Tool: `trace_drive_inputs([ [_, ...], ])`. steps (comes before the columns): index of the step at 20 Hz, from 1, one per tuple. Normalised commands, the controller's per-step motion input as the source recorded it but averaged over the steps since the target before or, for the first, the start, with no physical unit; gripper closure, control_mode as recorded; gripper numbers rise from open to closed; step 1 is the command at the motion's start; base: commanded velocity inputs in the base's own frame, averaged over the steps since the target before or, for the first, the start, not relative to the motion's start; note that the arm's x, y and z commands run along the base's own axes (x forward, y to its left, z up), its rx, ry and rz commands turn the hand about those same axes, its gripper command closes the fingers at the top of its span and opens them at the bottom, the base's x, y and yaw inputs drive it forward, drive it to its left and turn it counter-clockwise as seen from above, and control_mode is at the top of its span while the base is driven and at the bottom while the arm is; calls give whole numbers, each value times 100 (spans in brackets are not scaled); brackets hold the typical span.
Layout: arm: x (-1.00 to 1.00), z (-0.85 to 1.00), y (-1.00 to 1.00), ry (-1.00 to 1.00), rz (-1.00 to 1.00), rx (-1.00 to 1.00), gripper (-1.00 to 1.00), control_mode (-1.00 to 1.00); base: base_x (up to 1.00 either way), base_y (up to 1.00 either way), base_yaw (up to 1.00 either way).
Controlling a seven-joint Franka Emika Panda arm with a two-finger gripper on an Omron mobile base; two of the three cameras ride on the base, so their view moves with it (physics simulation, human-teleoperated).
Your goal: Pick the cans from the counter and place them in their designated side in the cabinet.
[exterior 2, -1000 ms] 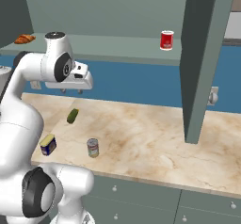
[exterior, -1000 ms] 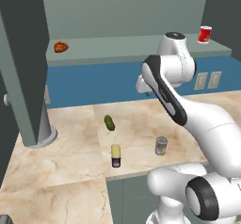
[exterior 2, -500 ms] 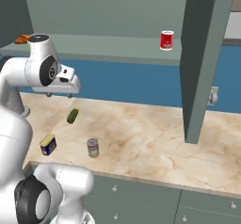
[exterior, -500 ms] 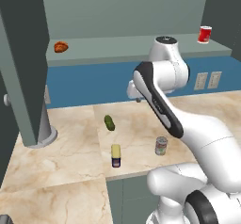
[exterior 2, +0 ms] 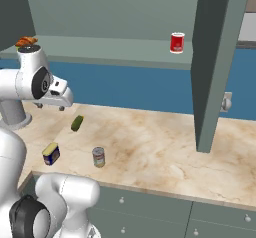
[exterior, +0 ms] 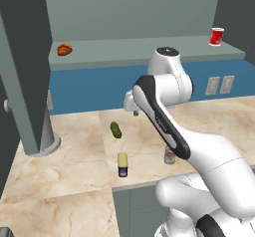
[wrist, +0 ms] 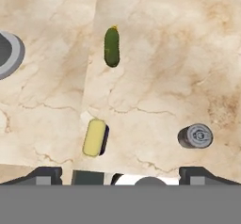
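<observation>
Two cans stand on the beige counter (exterior: 74, 176) near its front edge. One is yellow-topped with a dark blue label (exterior: 122, 165) (exterior 2: 51, 153) (wrist: 95, 137). The other is silver (exterior: 170, 155) (exterior 2: 98, 157) (wrist: 195, 136). My gripper (exterior: 131, 107) (exterior 2: 50, 105) (wrist: 124, 176) hangs open well above the counter, pointing down, with nothing between its fingers. In the hand view both cans lie just ahead of the fingertips, the yellow one left and the silver one right. The cabinet shelf (exterior: 129, 49) (exterior 2: 110, 49) carries a red can (exterior: 216, 36) (exterior 2: 177, 42) at its right end.
A green pickle (exterior: 115, 129) (exterior 2: 77, 123) (wrist: 111, 46) lies on the counter beyond the cans. A croissant (exterior: 64, 49) (exterior 2: 26, 41) sits at the shelf's left end. Open cabinet doors hang at the left (exterior: 25, 66) and right (exterior 2: 217, 57). A grey round foot (exterior: 47, 144) stands left.
The arm has swung left along the counter and brought the hand over the pickle and the cans. The cans, pickle and shelf items have not moved.
</observation>
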Motion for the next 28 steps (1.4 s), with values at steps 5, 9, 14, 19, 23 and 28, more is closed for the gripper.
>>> trace_drive_inputs([
  [5, -13, -20, 36, 0, -2, 1, -100, -100, 0, 0, 0],
  [9, -10, -26, 32, 0, -2, 0, -100, -100, 0, 0, 0],
  [14, -6, -23, 27, 0, -3, 4, -100, -100, 0, 0, 0],
  [19, -12, -27, 13, 0, -7, 3, -100, -100, 0, 0, 0],
  [23, -15, -31, 5, 1, -9, 1, -100, -100, 0, 0, 0],
  [28, -2, -32, 0, 0, -8, 2, -100, -100, 0, 0, 0],
])
